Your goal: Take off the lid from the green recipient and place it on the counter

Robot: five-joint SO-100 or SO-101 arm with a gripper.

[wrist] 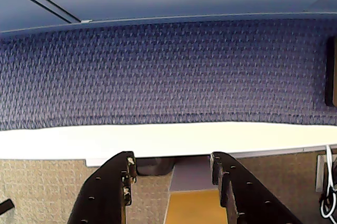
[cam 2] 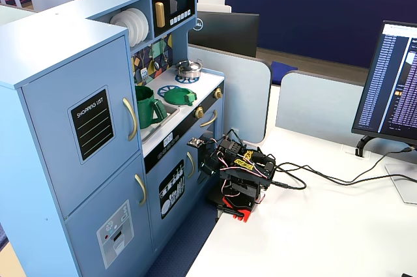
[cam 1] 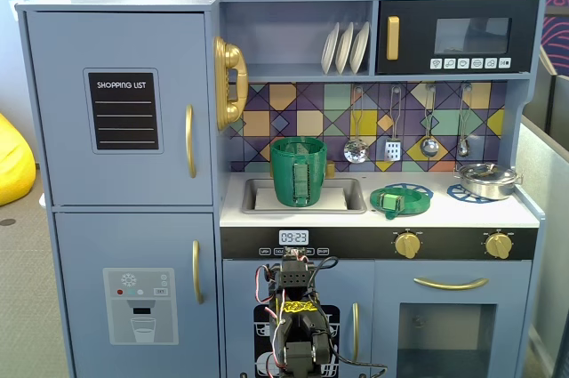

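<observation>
The green container (cam 1: 299, 171) is standing in the sink, filling less than half of the basin and leaving wide gaps at its sides. Just right of it, the lid (cam 1: 401, 199) is lying flat on the counter (cam 1: 524, 212). The metal pot (cam 1: 488, 180) is occupying the far right corner. Hanging utensils (cam 1: 394, 125) are crowding the space above the back edge.

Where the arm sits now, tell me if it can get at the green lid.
Probably not without unfolding: the arm is folded low before the door with the dish print, the lid lies up on the counter. Nothing covers the lid.
</observation>
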